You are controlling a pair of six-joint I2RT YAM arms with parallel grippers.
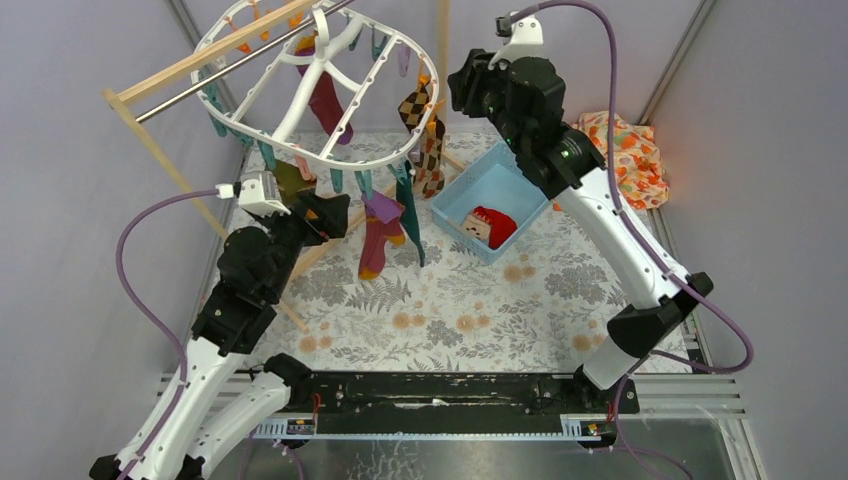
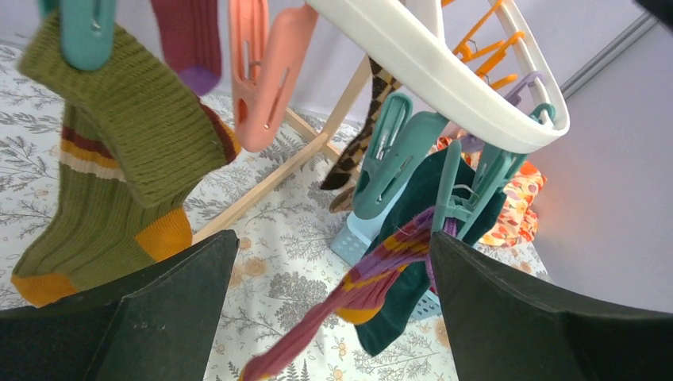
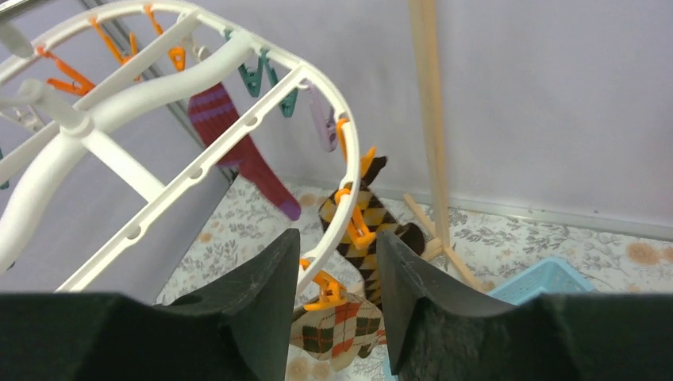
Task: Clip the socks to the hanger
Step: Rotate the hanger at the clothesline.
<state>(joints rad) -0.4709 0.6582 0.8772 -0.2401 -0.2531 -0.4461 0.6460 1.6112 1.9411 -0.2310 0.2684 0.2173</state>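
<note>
I saw left gripper point(image 2: 332, 238) jaws wide, empty, under hanger point(image 2: 444, 79). Right gripper point(image 3: 337, 234) jaws part-open, just off hanger rim beside orange peg point(image 3: 321, 290); argyle sock point(image 3: 373, 213) clipped just beyond.

The hanger point(image 2: 444, 75) is smooth white plastic, the socks point(image 2: 119, 119) ribbed knitted cloth.

Oval plastic hanger point(image 2: 444, 71): showing white.
Ribbed knit sock point(image 2: 119, 127): showing olive, mustard heel.
Argyle sock point(image 1: 431, 160): showing brown and cream diamonds.
</note>
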